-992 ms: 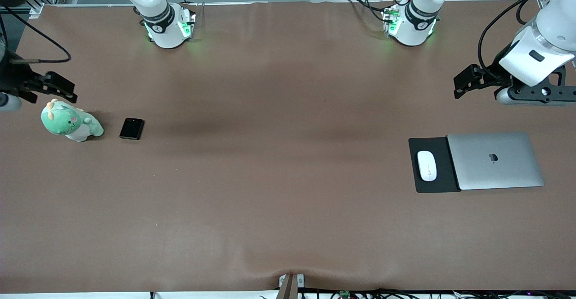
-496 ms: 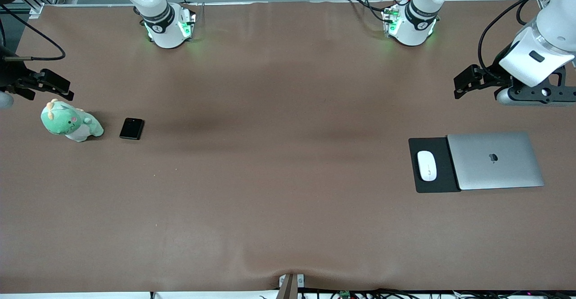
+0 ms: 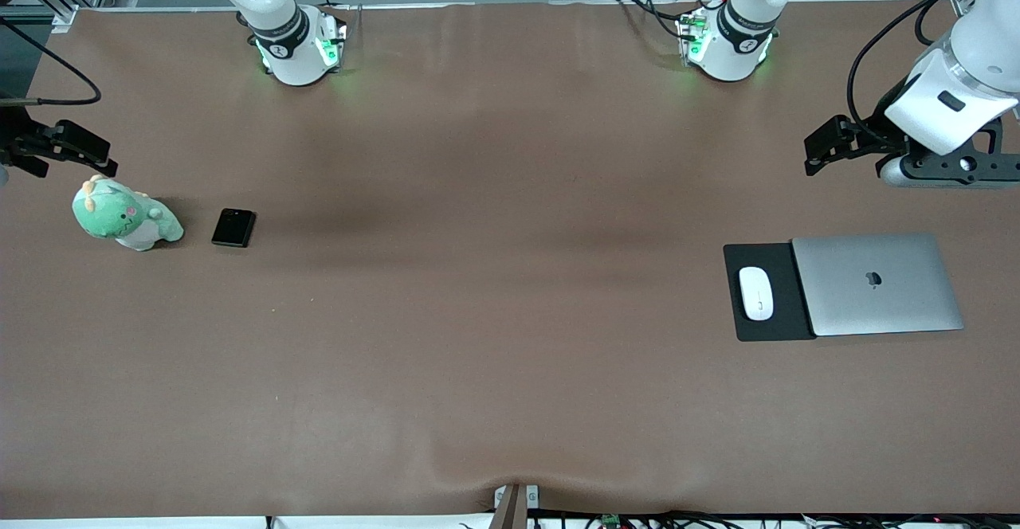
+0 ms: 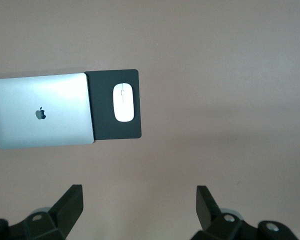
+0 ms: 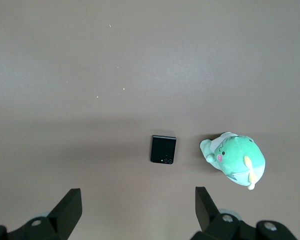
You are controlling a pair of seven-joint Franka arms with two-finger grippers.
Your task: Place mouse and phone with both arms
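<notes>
**Reaching for phone and mouse: lining up both descents**

Judged to be at the approach stage, with nothing gripped yet.

Start with the right end effector (image 5: 137, 202): jaws spread wide, empty, hanging over the right arm's end of the counter (image 3: 510, 401), close to the green plush toy (image 3: 127, 214). Steer clear of that toy on the way down; a brushed plush could nudge its neighbour. Aim instead at the phone (image 3: 233, 228), lying flat on the bare counter just beside the toy, toward the counter's middle. Centre the open jaws over it, turn the wrist so the fingers straddle the narrower pair of edges, and descend straight. Expect little height to catch on so thin a slab, so bring the fingertips right down to the surface before closing, and close gently to avoid skating it away.

Then across the counter to the left arm's end. Find the mouse (image 3: 756, 293) resting on the black mouse pad (image 3: 777, 323), with the closed silver laptop (image 3: 876, 284) touching the pad and overlapping its edge. Take the left end effector (image 4: 138, 195), likewise wide and empty, hanging over the counter above that group, and bring it squarely over the mouse. Grip across the short width, at the middle of the glossy shell, since off-centre pinches on a rounded body will probably squirt it out. Lower without pressing on the pad or clipping the laptop.
</notes>
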